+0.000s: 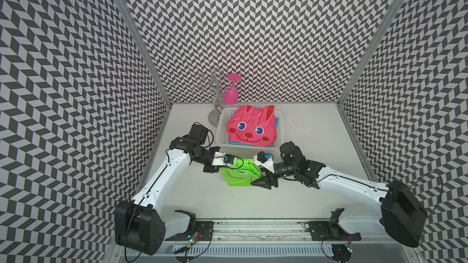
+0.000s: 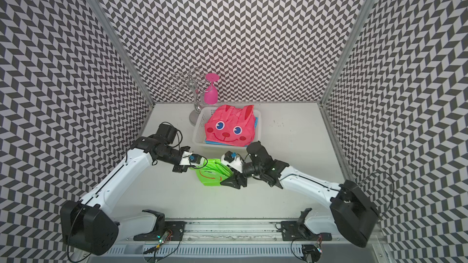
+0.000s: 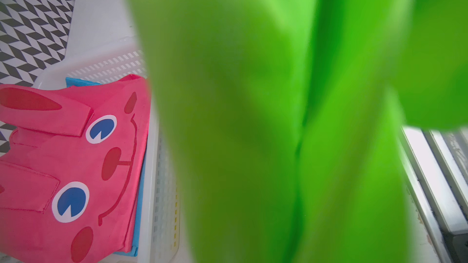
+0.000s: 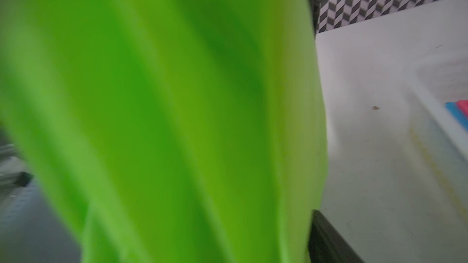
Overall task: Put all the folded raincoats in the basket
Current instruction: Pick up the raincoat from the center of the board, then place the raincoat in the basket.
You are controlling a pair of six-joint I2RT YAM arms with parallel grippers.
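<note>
Green raincoat (image 3: pixel 253 122), close and blurred, fills most of the view and covers part of the basket (image 3: pixel 162 198). Inside the basket: pink raincoat (image 3: pixel 63 160) with a rabbit face, lying on a blue folded layer (image 3: pixel 76 82). Beyond the basket: white surface (image 3: pixel 101 21), then chevron-patterned wall (image 3: pixel 30 21).

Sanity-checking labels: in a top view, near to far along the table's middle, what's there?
Base rail → green folded raincoat → white basket holding the pink rabbit raincoat → chevron back wall. Glass rack omitted: it overlaps the basket.
</note>
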